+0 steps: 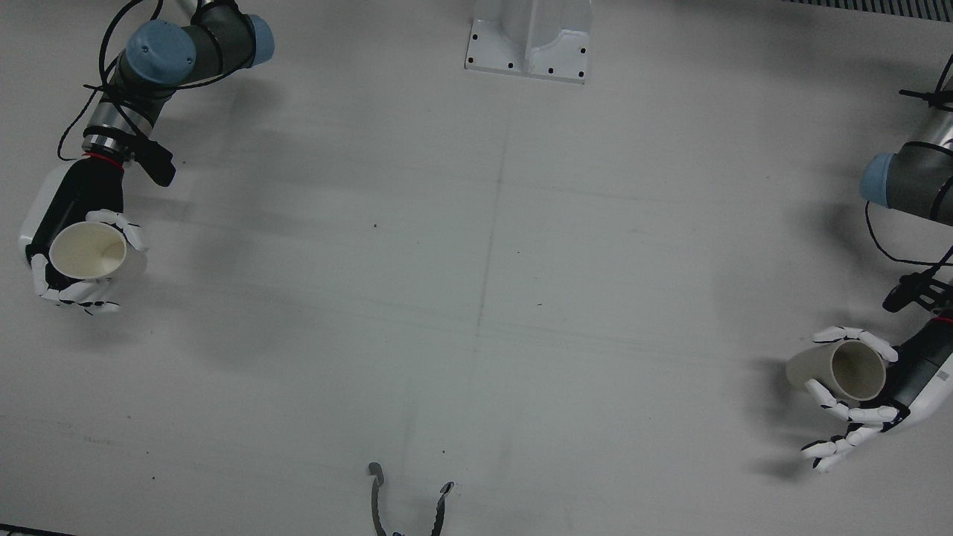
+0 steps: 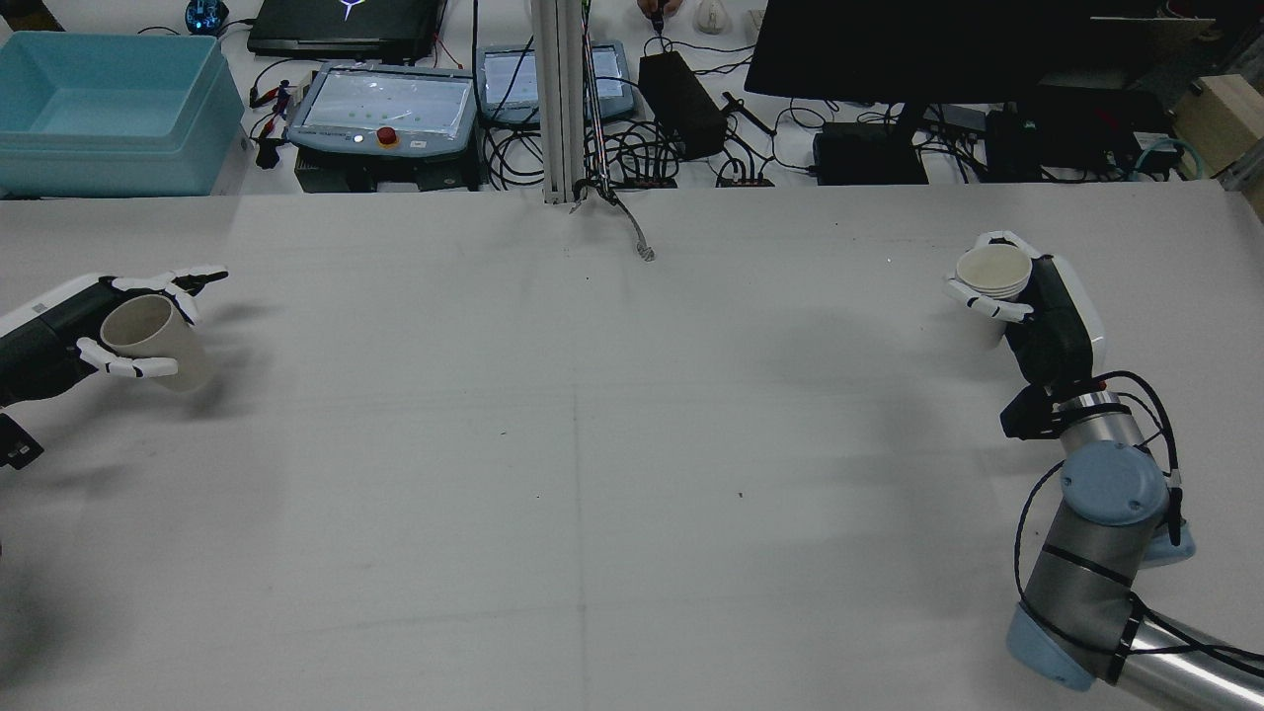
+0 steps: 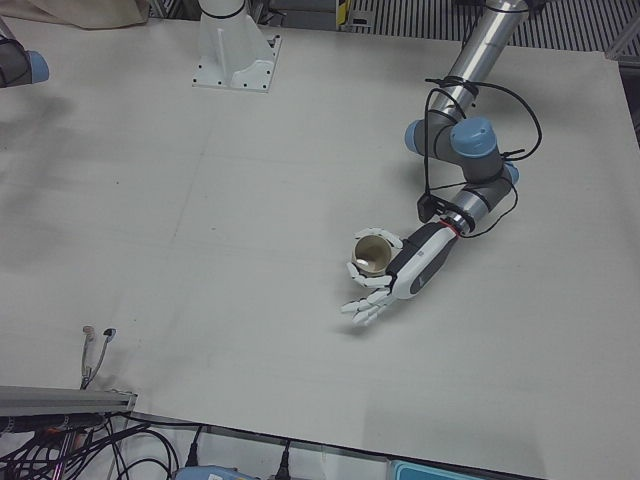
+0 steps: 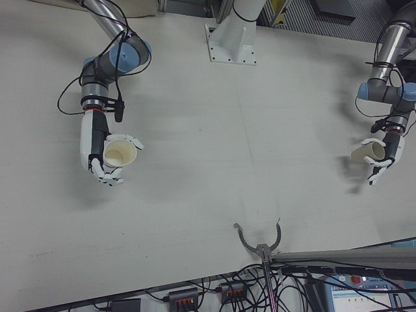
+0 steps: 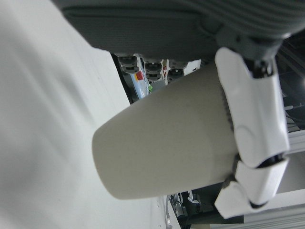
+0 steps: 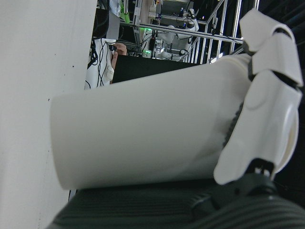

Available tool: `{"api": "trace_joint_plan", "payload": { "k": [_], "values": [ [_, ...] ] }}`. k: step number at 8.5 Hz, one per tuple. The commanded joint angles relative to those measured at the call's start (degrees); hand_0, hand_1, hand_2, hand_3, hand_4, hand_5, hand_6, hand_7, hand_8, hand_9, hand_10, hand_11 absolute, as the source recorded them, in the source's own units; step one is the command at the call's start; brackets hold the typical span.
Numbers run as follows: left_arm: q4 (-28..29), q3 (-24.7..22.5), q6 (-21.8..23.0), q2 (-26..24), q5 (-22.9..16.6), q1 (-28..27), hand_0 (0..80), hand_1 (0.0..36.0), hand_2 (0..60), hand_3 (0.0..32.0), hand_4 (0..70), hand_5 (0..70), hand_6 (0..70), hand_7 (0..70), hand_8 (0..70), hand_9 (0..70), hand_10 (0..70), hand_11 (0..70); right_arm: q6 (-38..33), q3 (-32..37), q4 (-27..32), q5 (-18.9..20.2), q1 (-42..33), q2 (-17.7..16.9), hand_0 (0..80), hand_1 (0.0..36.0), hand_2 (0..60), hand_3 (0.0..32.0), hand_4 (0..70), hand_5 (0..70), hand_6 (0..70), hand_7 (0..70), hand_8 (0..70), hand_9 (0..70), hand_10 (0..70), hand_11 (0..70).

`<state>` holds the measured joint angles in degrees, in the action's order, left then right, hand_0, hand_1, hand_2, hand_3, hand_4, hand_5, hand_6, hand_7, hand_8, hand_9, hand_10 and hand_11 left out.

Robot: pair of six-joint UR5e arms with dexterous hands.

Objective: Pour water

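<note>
My left hand (image 1: 864,398) is shut on a beige paper cup (image 1: 841,370) over the table. The cup tilts with its mouth toward the hand. They also show in the rear view (hand (image 2: 59,336), cup (image 2: 158,341)), the left-front view (hand (image 3: 400,278), cup (image 3: 373,252)) and the left hand view (cup (image 5: 167,143)). My right hand (image 1: 63,223) is shut on a white paper cup (image 1: 89,251), held about upright on the opposite side. They also show in the rear view (hand (image 2: 1047,316), cup (image 2: 992,272)) and the right-front view (cup (image 4: 119,156)). The two cups are far apart. I cannot see what is inside either.
A white arm pedestal (image 1: 528,37) stands at the table's robot-side edge. A metal tong-like clamp (image 1: 408,506) reaches over the operators' edge. A blue bin (image 2: 109,109), cables and monitors lie beyond that edge, off the table.
</note>
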<state>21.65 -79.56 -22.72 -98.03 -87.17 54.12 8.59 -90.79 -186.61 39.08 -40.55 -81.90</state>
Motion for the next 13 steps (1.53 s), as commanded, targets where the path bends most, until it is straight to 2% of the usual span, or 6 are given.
{"api": "trace_joint_plan", "payload": {
  "k": [1, 2, 3, 6, 8, 13],
  "values": [
    [-9.33, -10.68, -1.88, -5.05, -1.78, -2.95, 53.4, 17.2, 29.8, 0.0, 64.5, 56.6, 18.6, 17.4, 9.2, 8.0, 4.4, 7.3, 0.37, -3.33, -0.77, 0.03, -0.93, -0.46, 55.9, 21.6, 24.8, 0.0, 11.5, 70.0, 42.7, 70.0, 42.7, 61.1, 25.2, 38.5],
    [-12.3, -13.49, -3.11, -6.72, -1.69, -6.27, 52.0, 15.8, 33.2, 0.0, 65.5, 57.7, 26.9, 30.3, 14.8, 16.4, 10.9, 16.5, 0.47, -4.56, -0.77, 0.03, -1.02, -0.55, 56.4, 21.9, 24.4, 0.0, 11.5, 70.0, 42.7, 70.0, 42.5, 60.8, 25.1, 38.4],
    [-14.59, -15.87, -5.47, -8.47, -1.78, -8.39, 51.5, 15.5, 37.6, 0.0, 68.3, 58.9, 34.4, 52.6, 21.2, 29.8, 19.4, 28.9, 1.42, -6.48, -1.21, 0.03, -1.37, -0.55, 57.2, 22.4, 24.2, 0.0, 12.3, 70.0, 42.2, 70.0, 41.7, 59.8, 24.8, 38.0],
    [-17.6, -17.12, -7.51, -10.86, -1.78, -11.32, 50.7, 14.9, 38.5, 0.0, 66.2, 57.8, 40.0, 67.0, 26.0, 38.0, 19.9, 29.5, 7.46, -12.01, -4.38, -0.05, -1.28, -0.02, 57.2, 23.0, 25.8, 0.0, 13.0, 70.0, 40.4, 69.1, 40.6, 58.0, 24.2, 37.2],
    [-17.87, -17.21, -10.66, -10.87, -1.78, -11.32, 51.2, 15.4, 37.8, 0.0, 65.1, 57.7, 38.1, 62.4, 24.6, 35.5, 18.0, 26.9, 20.54, -18.87, -4.38, -0.14, -1.72, 0.24, 57.8, 24.1, 27.2, 0.0, 11.4, 70.0, 39.0, 67.6, 39.8, 57.1, 23.6, 36.5],
    [-20.93, -17.39, -14.02, -15.42, -1.78, -13.5, 51.2, 15.5, 36.8, 0.0, 63.7, 56.5, 33.6, 53.2, 22.2, 30.7, 14.9, 22.3, 49.79, -26.88, -3.94, -0.58, -2.25, 7.78, 59.4, 28.4, 38.6, 0.0, 12.5, 70.0, 39.1, 63.4, 39.0, 55.2, 22.8, 35.5]
  ]
}}
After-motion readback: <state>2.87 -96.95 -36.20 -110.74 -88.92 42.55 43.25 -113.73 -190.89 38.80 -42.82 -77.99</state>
